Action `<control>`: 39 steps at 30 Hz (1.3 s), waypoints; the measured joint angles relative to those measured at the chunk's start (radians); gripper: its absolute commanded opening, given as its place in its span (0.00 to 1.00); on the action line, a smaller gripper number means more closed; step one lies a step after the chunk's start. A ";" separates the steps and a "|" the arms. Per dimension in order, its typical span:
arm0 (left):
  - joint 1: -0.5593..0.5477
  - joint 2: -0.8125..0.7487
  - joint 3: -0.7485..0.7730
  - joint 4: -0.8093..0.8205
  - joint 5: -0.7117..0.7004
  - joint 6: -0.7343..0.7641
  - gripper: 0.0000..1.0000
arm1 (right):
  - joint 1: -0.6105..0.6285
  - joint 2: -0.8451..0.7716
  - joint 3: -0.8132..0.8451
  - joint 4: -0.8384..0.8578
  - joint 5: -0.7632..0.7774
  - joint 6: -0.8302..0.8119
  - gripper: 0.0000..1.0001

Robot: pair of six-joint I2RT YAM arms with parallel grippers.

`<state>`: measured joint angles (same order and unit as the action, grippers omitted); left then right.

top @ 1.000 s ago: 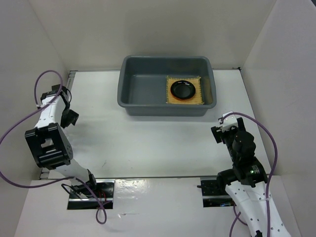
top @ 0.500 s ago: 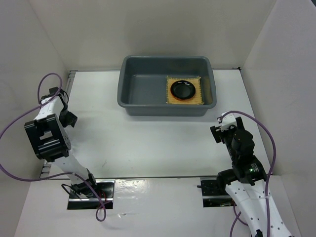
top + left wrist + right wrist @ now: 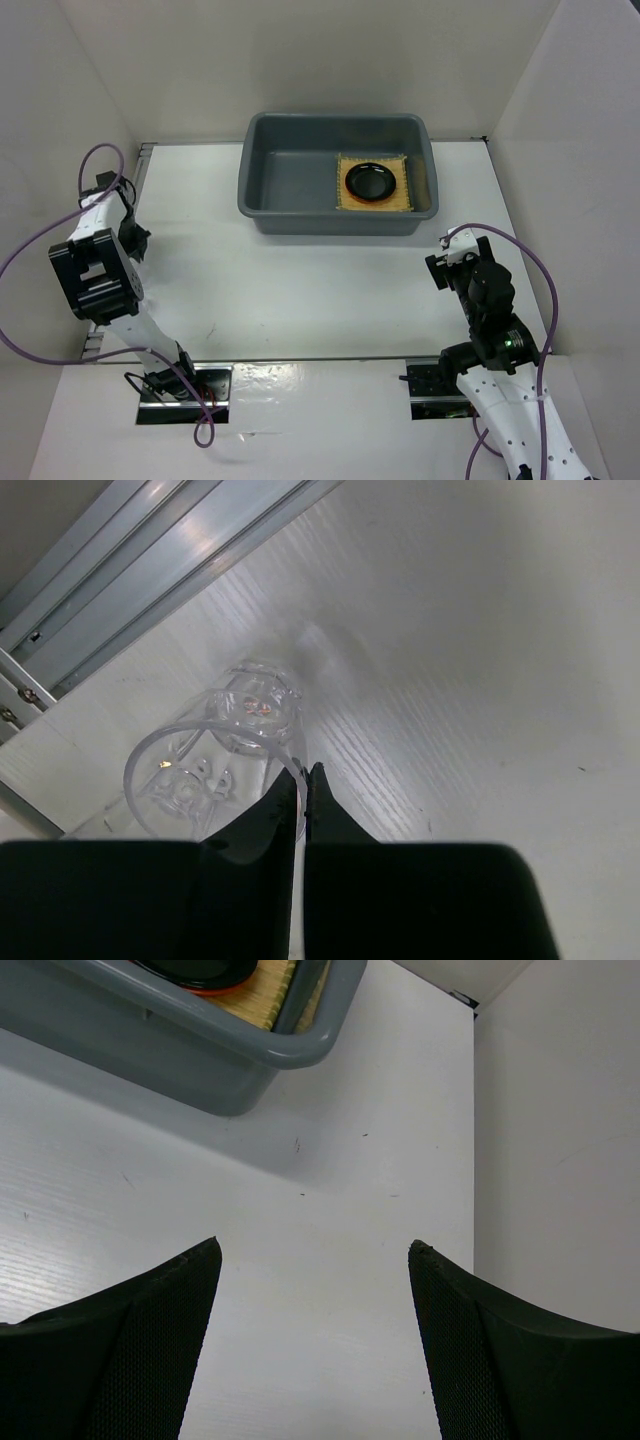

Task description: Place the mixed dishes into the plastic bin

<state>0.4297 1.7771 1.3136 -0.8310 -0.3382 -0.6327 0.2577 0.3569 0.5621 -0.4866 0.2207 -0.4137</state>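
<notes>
The bin (image 3: 290, 185) sits at the far side of the table (image 3: 300, 290). The mat (image 3: 403, 162) lies flat inside the bin, on its right side. The orange plate (image 3: 368, 203) sits on the mat. The black plate (image 3: 372, 180) sits on the orange plate, so only a thin orange ring shows.

The cup (image 3: 215, 760) is not in the bin. It is on the table, well to the left of the bin, close to a metal rail (image 3: 150, 570) at the table's edge. The left gripper (image 3: 305, 780) has hold of the cup. Its two fingers are pinched on the glass wall at the rim, one inside the cup and one outside. It is not clear if the cup stands straight or leans.

The right gripper (image 3: 313, 1243) hangs over the table, to the right of the bin and nearer the arm bases than the bin is. Its fingers are wide apart, with nothing between them.
</notes>
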 measured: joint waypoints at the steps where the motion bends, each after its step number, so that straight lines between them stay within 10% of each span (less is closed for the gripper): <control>1: 0.001 -0.001 0.015 -0.011 0.011 -0.002 0.00 | 0.000 0.000 0.000 0.000 0.000 0.000 0.80; 10: -0.018 -0.248 0.319 0.155 0.386 -0.109 0.00 | 0.000 0.000 0.000 0.000 -0.004 0.000 0.80; 16: -0.270 -0.249 0.574 0.328 0.555 -0.075 0.00 | 0.000 0.000 0.000 0.000 -0.004 0.000 0.80; 22: -0.624 0.155 1.025 0.064 0.389 0.139 0.00 | 0.000 0.000 0.000 0.000 -0.003 0.000 0.80; 26: -0.774 0.343 1.054 -0.103 0.300 0.200 0.00 | 0.001 0.000 0.000 0.000 0.000 0.000 0.80; 39: -0.853 0.537 1.036 -0.256 0.235 0.245 0.00 | 0.001 0.000 0.000 0.000 0.000 0.000 0.80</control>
<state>-0.4232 2.3142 2.3493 -1.0866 -0.1032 -0.3878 0.2584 0.3569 0.5621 -0.4870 0.2211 -0.4137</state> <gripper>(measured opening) 0.020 0.802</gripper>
